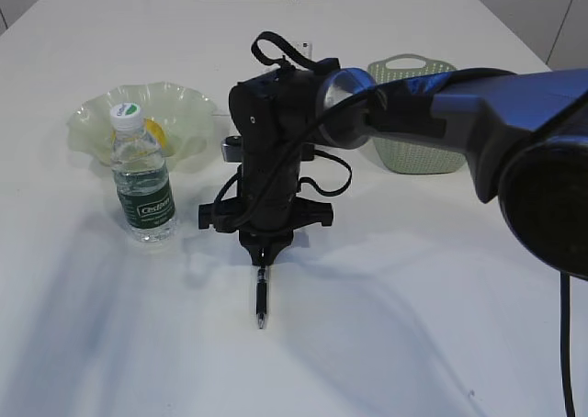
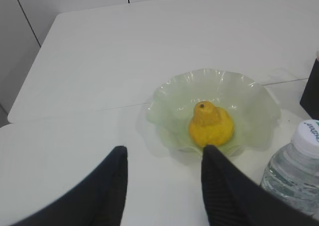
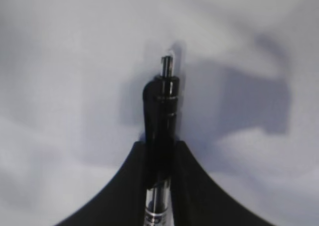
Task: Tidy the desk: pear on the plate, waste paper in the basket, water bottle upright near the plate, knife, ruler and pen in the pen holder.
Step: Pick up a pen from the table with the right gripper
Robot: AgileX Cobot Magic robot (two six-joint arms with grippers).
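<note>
One right pincer (image 1: 264, 257) pointing straight down, clamped on the pen (image 1: 262, 299).

You see the right gripper (image 3: 160, 151) with its black jaws pressed on either side of a black pen (image 3: 164, 104), whose end points away over the white table (image 3: 60, 61).

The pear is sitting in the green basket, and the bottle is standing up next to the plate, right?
Not quite. The pear sits on the plate, not in the basket; the left wrist view shows it. The bottle does stand upright next to the plate.
</note>
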